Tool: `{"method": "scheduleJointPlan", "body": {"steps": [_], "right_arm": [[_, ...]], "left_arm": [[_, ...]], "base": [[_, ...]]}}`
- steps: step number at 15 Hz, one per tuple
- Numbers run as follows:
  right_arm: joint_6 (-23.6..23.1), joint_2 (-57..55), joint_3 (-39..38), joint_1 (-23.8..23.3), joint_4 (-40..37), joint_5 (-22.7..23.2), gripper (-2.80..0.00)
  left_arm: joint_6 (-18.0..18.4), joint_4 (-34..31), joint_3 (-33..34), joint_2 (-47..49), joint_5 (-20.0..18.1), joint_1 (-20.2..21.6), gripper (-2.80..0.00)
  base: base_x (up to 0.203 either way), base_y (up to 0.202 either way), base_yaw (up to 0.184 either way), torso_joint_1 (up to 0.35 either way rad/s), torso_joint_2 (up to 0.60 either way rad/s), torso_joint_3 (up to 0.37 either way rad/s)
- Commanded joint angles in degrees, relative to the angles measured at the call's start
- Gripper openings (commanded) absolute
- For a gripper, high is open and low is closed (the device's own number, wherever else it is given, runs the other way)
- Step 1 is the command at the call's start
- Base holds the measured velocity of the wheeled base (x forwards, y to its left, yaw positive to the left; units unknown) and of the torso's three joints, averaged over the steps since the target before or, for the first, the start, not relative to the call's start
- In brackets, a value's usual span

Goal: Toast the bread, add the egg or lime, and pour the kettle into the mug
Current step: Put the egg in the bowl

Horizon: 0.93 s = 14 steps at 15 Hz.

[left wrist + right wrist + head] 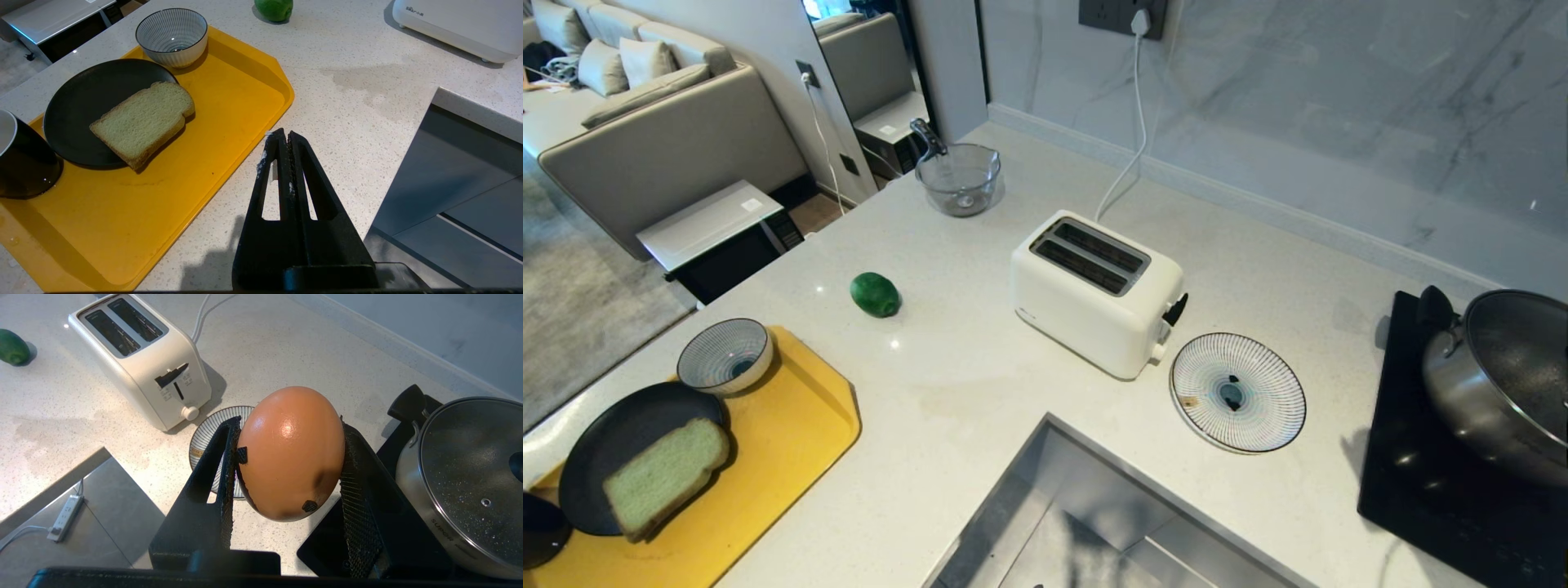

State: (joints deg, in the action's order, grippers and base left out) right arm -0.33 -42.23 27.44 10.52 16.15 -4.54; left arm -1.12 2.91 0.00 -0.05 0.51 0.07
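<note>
Right gripper (286, 457) clamped about halfway on the egg (291, 453), one padded finger on each flank, long axis of the egg running along the fingers with the narrower end outward. Held up in the air, clear of the counter (980, 359), above and just short of the striped plate (204, 435), which peeks out behind the left-hand finger. Toaster (139, 355) beyond the plate, lever and knob facing the plate; lidded pot (470, 482) on the black hob close by on the other side.

Left gripper (288, 141) fully closed on nothing, hanging over bare counter between the yellow tray (229, 122) and the sink (449, 183), apparently parked.

Judged as the egg-adding step: striped plate (1237, 392) lying forward of and below the held egg, so likely a short reach forward and down, then a release. Right arm plainly the nearer one, plate sitting well apart from the tray side. Risk worth noting: an egg set down on a shallow plate may roll, so lowering close to the surface before opening seems wise.

Bread (666, 475) flat on the black plate (605, 441) on the tray, long axis slanting toward the striped bowl (725, 355); both toaster slots look empty, so toasting seems not yet done. Lime (876, 294) loose on the counter between bowl and toaster. Mug (20, 159) at the tray's edge. Kettle not in view.
</note>
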Motion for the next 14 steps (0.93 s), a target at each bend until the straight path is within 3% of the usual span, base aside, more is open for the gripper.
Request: {"method": "scheduleJointPlan", "body": {"steps": [1, 11, 14], "right_arm": [[-0.02, 0.04, 0.33, 0.03, 0.19, -0.03, -2.8], [-0.02, 0.0, 0.68, 0.03, 0.2, 0.06, -2.8], [-0.02, -0.02, 0.68, 0.03, 0.2, 0.14, -2.8]], "left_arm": [[-0.02, 0.07, 0.97, -0.13, 0.02, 0.01, -2.8], [-0.02, 0.02, 0.97, -0.13, 0.02, 0.01, -2.8], [0.49, -0.01, 0.97, -0.13, 0.02, 0.01, -2.8]], "base": [[0.0, 0.0, 0.0, 0.0, 0.0, 0.0], [0.0, 0.0, 0.0, 0.0, 0.0, 0.0], [0.001, -0.005, 0.126, 0.001, 0.0, 0.002]]}}
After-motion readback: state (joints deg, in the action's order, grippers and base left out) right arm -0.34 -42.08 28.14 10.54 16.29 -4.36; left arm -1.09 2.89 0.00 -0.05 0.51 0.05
